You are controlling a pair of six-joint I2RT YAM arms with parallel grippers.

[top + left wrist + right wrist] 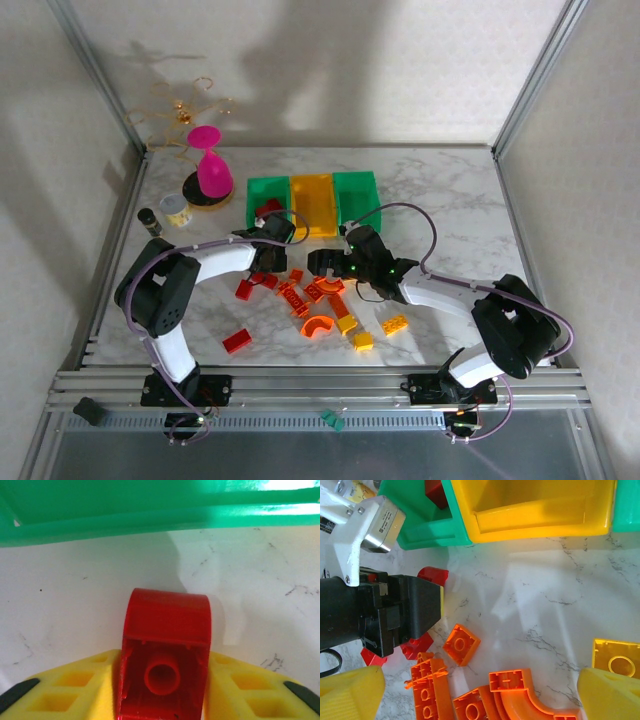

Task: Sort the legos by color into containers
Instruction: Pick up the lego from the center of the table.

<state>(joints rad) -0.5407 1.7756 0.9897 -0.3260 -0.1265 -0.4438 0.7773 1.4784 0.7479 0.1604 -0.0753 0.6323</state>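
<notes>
A red brick (167,615) is clamped by the left gripper (162,680) beside the left green bin (150,510); the right gripper (480,692) is spread wide, empty.

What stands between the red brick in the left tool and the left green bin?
Nothing visible. Only bare table lies between the red brick, held in the left tool, and the green bin, whose near wall faces it.

Table (450,190): white, grey marble veining. Left bin (258,188), right bin (357,190): green. Middle bin (312,200): yellow-orange. Lego (165,630) between fingers (75,690) of left gripper (162,695): red. Fingers: yellow. Arch lego (318,325): orange. Hourglass object (212,172): pink.
</notes>
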